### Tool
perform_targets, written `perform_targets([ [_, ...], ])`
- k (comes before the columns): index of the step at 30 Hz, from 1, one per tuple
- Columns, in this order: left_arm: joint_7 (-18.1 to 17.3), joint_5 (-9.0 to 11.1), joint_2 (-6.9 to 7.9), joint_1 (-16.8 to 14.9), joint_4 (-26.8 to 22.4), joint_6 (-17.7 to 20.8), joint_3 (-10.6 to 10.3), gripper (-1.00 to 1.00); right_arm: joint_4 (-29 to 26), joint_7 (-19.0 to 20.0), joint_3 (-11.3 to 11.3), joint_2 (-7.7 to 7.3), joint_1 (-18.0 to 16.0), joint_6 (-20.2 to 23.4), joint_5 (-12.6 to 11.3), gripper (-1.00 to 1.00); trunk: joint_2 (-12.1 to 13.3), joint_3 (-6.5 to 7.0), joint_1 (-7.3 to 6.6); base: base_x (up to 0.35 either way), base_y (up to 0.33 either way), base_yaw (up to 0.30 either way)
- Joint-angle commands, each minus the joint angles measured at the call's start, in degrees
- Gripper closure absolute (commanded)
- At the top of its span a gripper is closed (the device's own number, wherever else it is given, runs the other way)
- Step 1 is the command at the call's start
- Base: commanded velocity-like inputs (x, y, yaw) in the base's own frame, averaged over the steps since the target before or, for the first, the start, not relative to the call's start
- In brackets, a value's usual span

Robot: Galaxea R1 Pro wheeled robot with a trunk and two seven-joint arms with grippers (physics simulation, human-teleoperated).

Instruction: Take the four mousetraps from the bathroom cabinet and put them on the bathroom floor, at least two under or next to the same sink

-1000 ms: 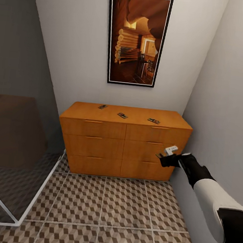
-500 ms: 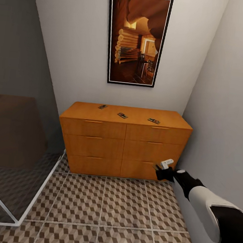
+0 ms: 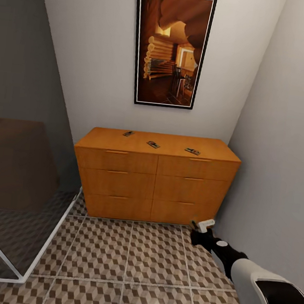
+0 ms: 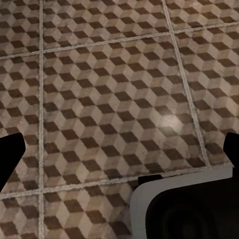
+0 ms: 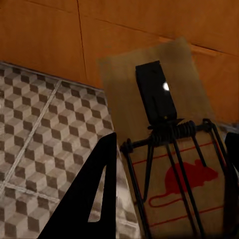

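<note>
While low by cabinet point(image 3: 155, 178) base | right gripper point(image 3: 199, 228) clamped on mousetrap point(image 5: 169, 149) | lower flat onto bathroom floor point(image 3: 127, 257), release only once touching | three more traps point(image 3: 153, 144) on cabinet top | left claw state unclear

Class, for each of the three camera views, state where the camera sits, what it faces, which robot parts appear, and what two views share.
Head view: high on the robot, facing the orange-brown wooden cabinet; right arm and right gripper show.
Left wrist view: on the left arm, facing the cube-patterned tile floor; dark fingers show.
Right wrist view: on the right arm, facing the held tan wooden mousetrap.
Shared: the head and right wrist views both show the cabinet and floor.
</note>
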Motion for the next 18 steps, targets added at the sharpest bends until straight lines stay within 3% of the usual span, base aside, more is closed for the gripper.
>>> perform_targets([
  [1,-0.21,0.07,0.01,-0.03,0.06,-0.2,0.02,-1.0,0.05,-0.23,0.3,0.18,0.64,-1.05,0.01,1.0,-0.03,-0.04,0.0,0.0,0.0,0.0],
  [8,-0.21,0.02,0.01,-0.03,0.04,-0.22,0.02,-1.0,0.1,-3.73,0.3,1.68,9.46,-9.16,-0.17,1.0,-0.03,-0.04,0.0,0.0,0.0,0.0],
  [16,-0.2,0.06,0.01,-0.03,0.04,-0.22,0.02,-1.0,0.17,-4.22,0.29,1.85,16.97,-17.03,-0.16,1.0,-0.03,-0.04,0.0,0.0,0.0,0.0],
  [18,-0.19,0.06,0.01,-0.03,0.04,-0.22,0.02,-1.0,0.18,-4.3,0.24,1.76,19.18,-20.85,-0.21,1.0,-0.03,-0.04,0.0,0.0,0.0,0.0],
])
